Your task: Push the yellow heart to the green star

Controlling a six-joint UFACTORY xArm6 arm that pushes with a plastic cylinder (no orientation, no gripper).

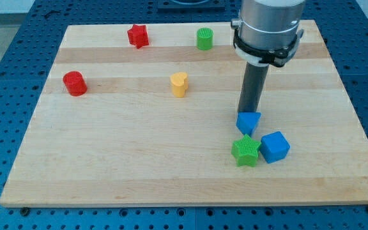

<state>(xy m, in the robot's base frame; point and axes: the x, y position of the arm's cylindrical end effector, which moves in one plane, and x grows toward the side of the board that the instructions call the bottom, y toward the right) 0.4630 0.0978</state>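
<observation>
The yellow heart (pixel 179 84) sits on the wooden board, left of centre and toward the view's top. The green star (pixel 246 151) lies at the view's lower right, touching a blue triangular block (pixel 248 122) above it and next to a blue cube (pixel 275 147) on its right. My tip (pixel 248 113) comes down just behind the blue triangular block, at its top edge, well to the right of and below the yellow heart. The tip's very end is hidden by that block.
A red star (pixel 137 36) and a green cylinder (pixel 204 39) stand near the board's top edge. A red cylinder (pixel 75 84) is at the view's left. The board (pixel 139 153) lies on a blue perforated table.
</observation>
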